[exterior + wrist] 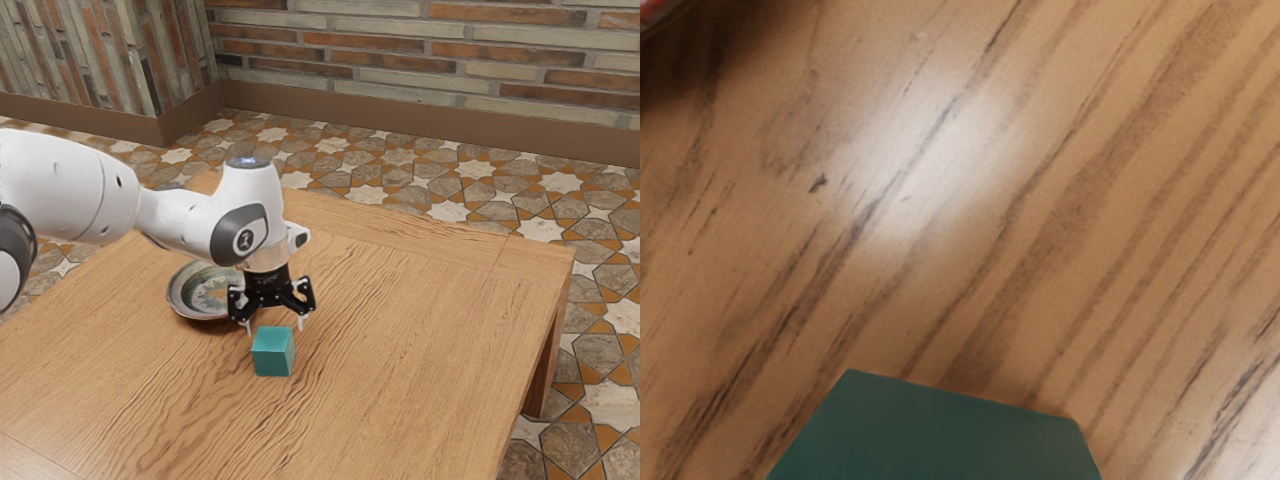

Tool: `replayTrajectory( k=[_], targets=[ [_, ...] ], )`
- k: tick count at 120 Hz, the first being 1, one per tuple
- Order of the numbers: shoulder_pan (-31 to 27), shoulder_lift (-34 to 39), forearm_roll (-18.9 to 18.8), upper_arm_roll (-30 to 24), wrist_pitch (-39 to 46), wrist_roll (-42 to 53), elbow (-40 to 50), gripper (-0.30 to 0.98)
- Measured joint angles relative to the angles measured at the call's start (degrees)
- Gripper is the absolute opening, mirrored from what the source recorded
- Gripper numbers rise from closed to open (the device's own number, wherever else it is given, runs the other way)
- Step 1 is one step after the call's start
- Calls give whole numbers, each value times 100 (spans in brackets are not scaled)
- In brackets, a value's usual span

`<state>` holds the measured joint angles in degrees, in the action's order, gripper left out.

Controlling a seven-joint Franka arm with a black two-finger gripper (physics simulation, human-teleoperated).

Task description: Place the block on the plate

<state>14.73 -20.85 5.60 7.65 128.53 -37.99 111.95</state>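
Wooden table [420,350] with plate [178,301], block [271,356]

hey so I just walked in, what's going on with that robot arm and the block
I'm here to put the block on the plate. Right now the block sits on the table, and my gripper is open close by it, not holding it. The plate is off to the exterior view's left, with no block on it yet.

You get bright, soft light across the table [430,340]; your wrist view shows white glare, shadow by the plate [654,10] and a dim block [940,435].
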Motion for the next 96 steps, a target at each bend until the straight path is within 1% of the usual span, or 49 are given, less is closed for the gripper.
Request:
replayTrajectory(
  k=[22, 60, 70, 96],
  targets=[
    [13, -14, 29, -30, 246, 16, 216, 69],
    [7, -60, 31, -36, 510, 307, 417, 67],
    [11, -61, 33, -36, 546, 371, 433, 63],
    [12, -43, 48, -36, 590, 501, 446, 46]
  ],
)
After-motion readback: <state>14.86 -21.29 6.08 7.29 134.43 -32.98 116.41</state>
